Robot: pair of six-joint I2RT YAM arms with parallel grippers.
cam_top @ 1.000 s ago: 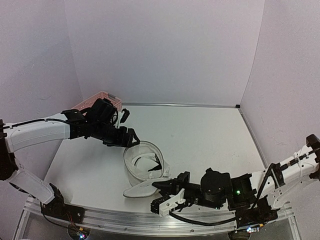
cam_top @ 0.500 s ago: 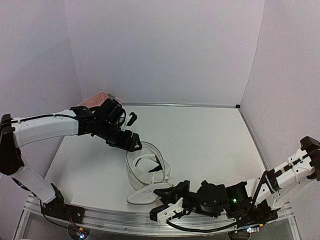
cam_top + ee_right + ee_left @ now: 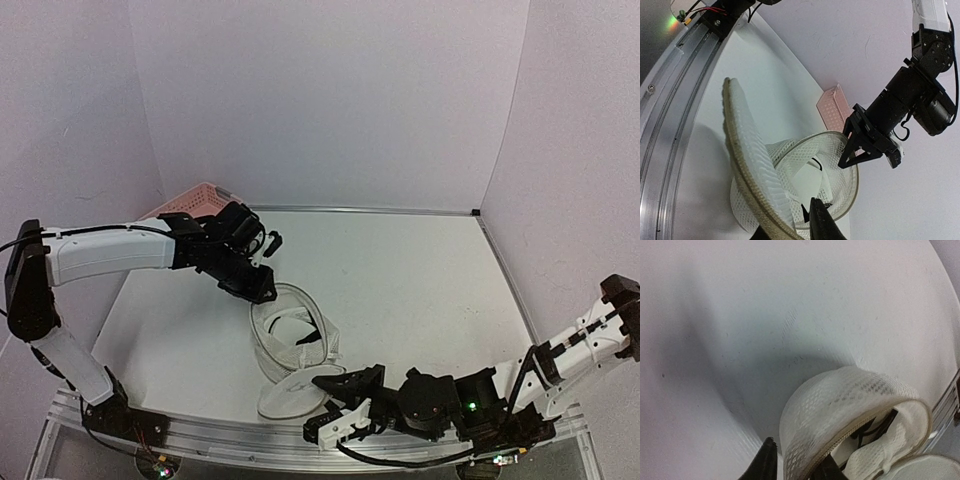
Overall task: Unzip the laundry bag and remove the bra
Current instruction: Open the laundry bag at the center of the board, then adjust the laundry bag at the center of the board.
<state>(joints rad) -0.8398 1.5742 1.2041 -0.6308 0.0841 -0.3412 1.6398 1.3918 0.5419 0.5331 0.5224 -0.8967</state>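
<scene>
A round white mesh laundry bag lies open on the table. The left arm's black tool pinches its far rim.

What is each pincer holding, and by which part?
Left pincer pinches the laundry bag's mesh wall at its zip rim. Right pincer straddles the open lid's edge; grip cannot be told.

A pink slotted basket sits at about ten o'clock on the white table, close to the back corner, beside the pale wall at nine o'clock. A silver metal rail runs along the table's six o'clock edge.
</scene>
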